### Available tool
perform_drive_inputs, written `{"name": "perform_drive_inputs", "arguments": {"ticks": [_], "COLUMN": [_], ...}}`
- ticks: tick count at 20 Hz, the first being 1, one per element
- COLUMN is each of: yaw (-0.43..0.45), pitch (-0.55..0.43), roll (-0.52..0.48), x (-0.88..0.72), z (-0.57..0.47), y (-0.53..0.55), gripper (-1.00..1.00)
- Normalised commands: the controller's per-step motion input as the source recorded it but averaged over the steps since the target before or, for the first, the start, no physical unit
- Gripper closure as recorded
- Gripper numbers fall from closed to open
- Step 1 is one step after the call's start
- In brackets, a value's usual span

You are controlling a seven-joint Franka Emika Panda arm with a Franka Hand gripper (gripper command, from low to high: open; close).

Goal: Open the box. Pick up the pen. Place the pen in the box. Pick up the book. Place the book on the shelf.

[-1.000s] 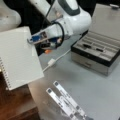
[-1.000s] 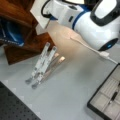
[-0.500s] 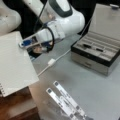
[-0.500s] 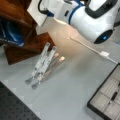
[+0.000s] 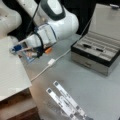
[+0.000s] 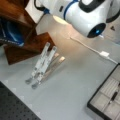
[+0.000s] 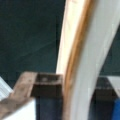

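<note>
**Book at the shelf edge, still gripped**

The box (image 5: 100,47) sits open at a front view's right, lid up, w/ the pen (image 5: 87,46) lying in one of its grey compartments; a second dark item lies just beside it. So the box and pen steps look done.

The arm reaches to a front view's left, and the gripper (image 5: 21,51) is at the near edge of the book (image 5: 11,72), which is still held over the shelf (image 5: 18,106), its white cover hiding most of the top. The jaws still hold the book. The wrist view shows a pale edge w/ an orange rim running up the frame, prob. the book edge close to the camera, and the dark gripper fingers below.

Risks, as judged:
- Book appears to overhang the shelf edge; if the gripper pulls away while touching, it could drag the book off.
- A white cable (image 5: 51,62) runs across the table (image 5: 95,92) under the arm; the wrist could snag it.
- Metal strips (image 5: 65,101) lie near the shelf base; a falling book would hit them.
</note>
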Motion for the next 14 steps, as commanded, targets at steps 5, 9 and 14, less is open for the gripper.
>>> {"name": "perform_drive_inputs", "arguments": {"ticks": [5, 9, 14], "yaw": [0.163, 0.125, 0.127], "pitch": [-0.039, -0.062, -0.073], "roll": [0.052, 0.094, 0.115], "x": [-0.29, -0.28, -0.25], "z": [-0.02, -0.02, -0.04], "y": [-0.19, -0.13, -0.09], "gripper": [1.0, -1.0, -1.0]}}
